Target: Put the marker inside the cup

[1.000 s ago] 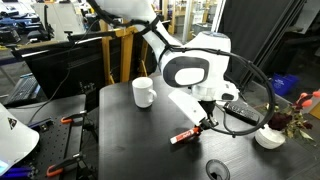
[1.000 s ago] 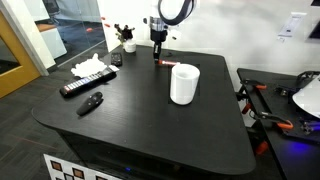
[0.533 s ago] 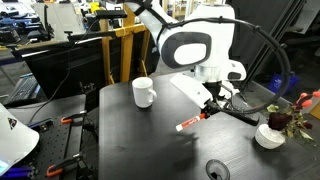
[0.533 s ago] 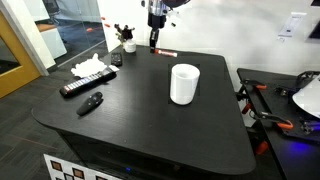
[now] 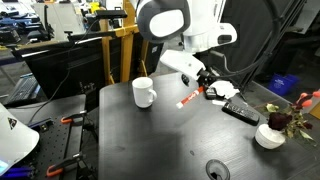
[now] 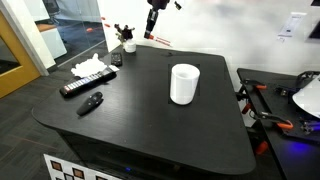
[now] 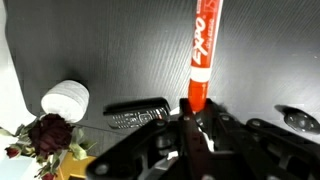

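The red-orange marker (image 5: 187, 100) hangs in the air, tilted, above the black table between the mug and the remote. My gripper (image 5: 200, 92) is shut on its end. In the wrist view the marker (image 7: 203, 55) sticks out from between the jaws (image 7: 195, 110) over the tabletop. It also shows in an exterior view (image 6: 156, 40) just below the gripper (image 6: 153, 27). The white mug (image 5: 143, 92) stands upright on the table, to the side of and below the marker. It stands apart from the gripper (image 6: 184, 83). It is out of the wrist view.
A black remote (image 5: 240, 110) and a white bowl (image 5: 268, 136) with dark red flowers lie near one table edge. A small black oval object (image 5: 217, 171) lies near the front edge. White crumpled paper (image 6: 90, 67) lies by the remote (image 6: 88, 85).
The gripper has risen from the tabletop with the marker held in it. It has moved up and toward the mug's side of the table. The mug has not moved.
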